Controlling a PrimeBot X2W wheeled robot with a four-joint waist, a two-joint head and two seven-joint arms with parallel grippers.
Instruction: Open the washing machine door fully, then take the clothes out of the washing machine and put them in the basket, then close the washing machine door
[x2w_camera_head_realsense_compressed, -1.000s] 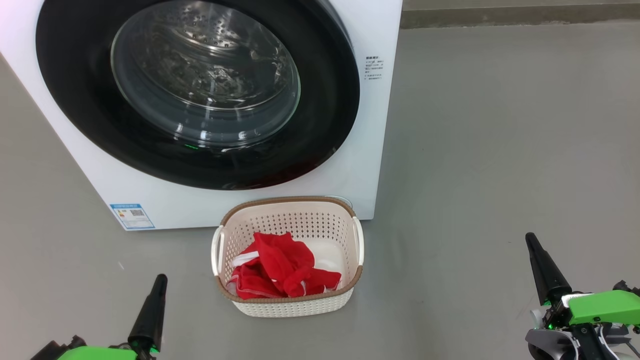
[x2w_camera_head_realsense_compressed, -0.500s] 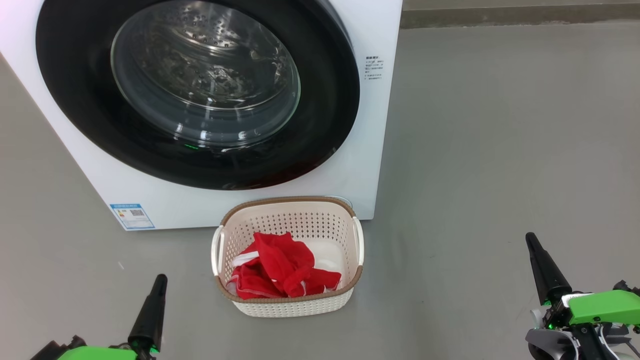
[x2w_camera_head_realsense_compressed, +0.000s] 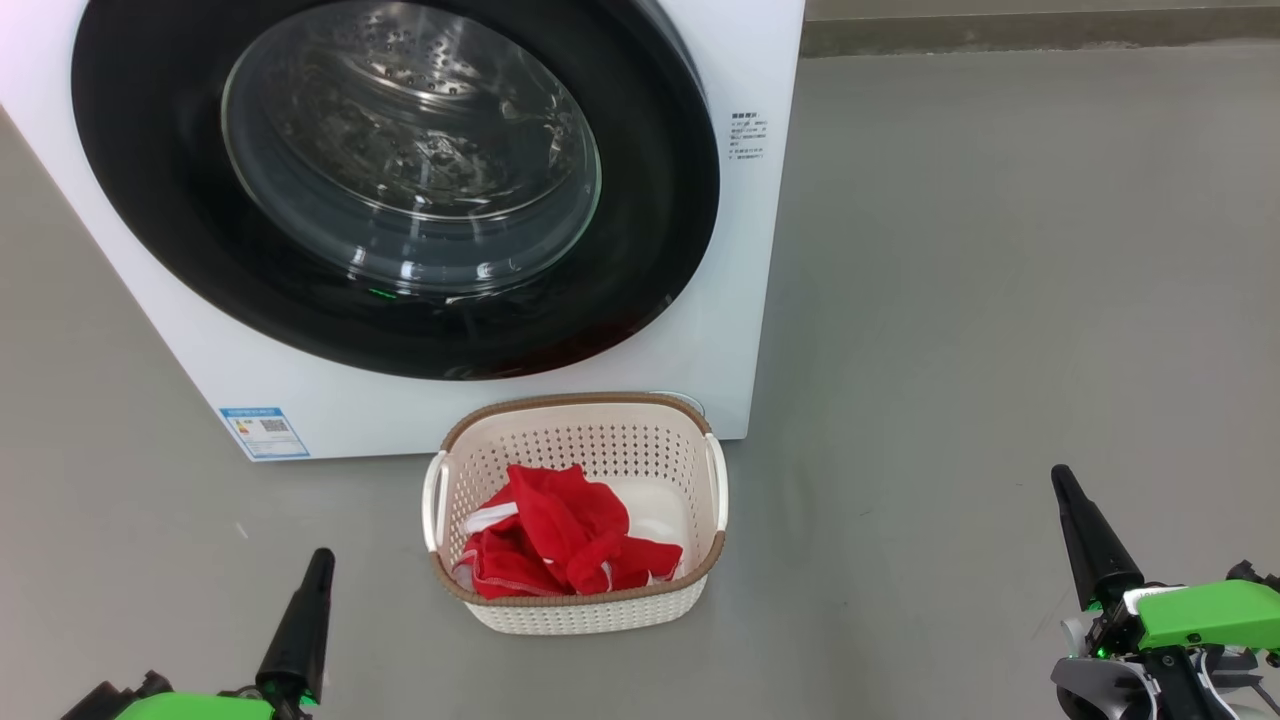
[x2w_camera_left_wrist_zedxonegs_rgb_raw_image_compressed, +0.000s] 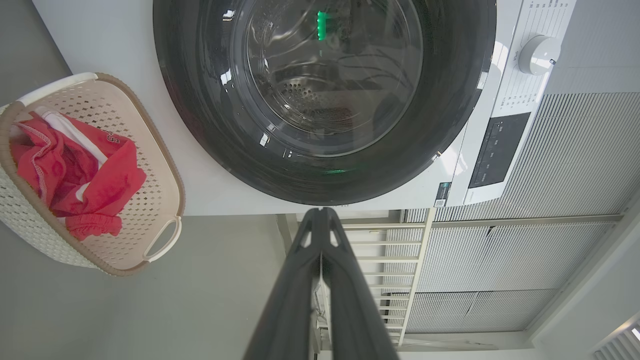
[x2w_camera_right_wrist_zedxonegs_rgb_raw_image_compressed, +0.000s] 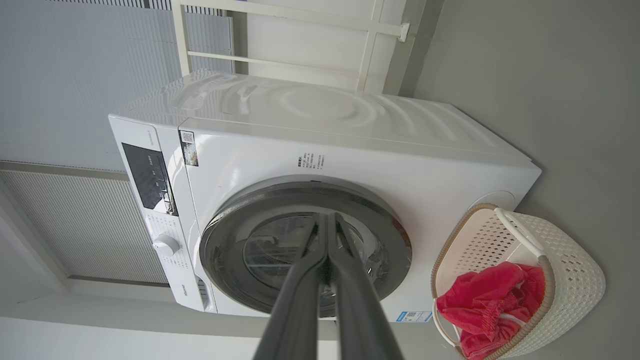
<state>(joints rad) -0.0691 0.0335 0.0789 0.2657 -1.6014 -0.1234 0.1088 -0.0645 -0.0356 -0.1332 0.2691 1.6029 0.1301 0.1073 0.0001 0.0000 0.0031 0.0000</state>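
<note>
The white washing machine (x2w_camera_head_realsense_compressed: 745, 250) stands ahead with its black-rimmed door (x2w_camera_head_realsense_compressed: 150, 200) closed flat against the front; the steel drum shows through the glass. On the floor just in front sits the cream basket (x2w_camera_head_realsense_compressed: 600, 440), and the red clothes (x2w_camera_head_realsense_compressed: 565, 540) lie bundled inside it. My left gripper (x2w_camera_head_realsense_compressed: 320, 558) is at the lower left, shut and empty, left of the basket. Well to the basket's right, my right gripper (x2w_camera_head_realsense_compressed: 1058, 475) is shut and empty too. In the wrist views both pairs of fingers (x2w_camera_left_wrist_zedxonegs_rgb_raw_image_compressed: 322, 220) (x2w_camera_right_wrist_zedxonegs_rgb_raw_image_compressed: 327, 220) lie pressed together, pointing at the door (x2w_camera_left_wrist_zedxonegs_rgb_raw_image_compressed: 200, 125) (x2w_camera_right_wrist_zedxonegs_rgb_raw_image_compressed: 395, 240).
Grey floor (x2w_camera_head_realsense_compressed: 1000, 300) spreads wide to the right of the machine. A wall base (x2w_camera_head_realsense_compressed: 1000, 35) runs along the back. A white rail frame (x2w_camera_right_wrist_zedxonegs_rgb_raw_image_compressed: 370, 45) and ribbed wall panels (x2w_camera_left_wrist_zedxonegs_rgb_raw_image_compressed: 550, 160) stand behind the machine.
</note>
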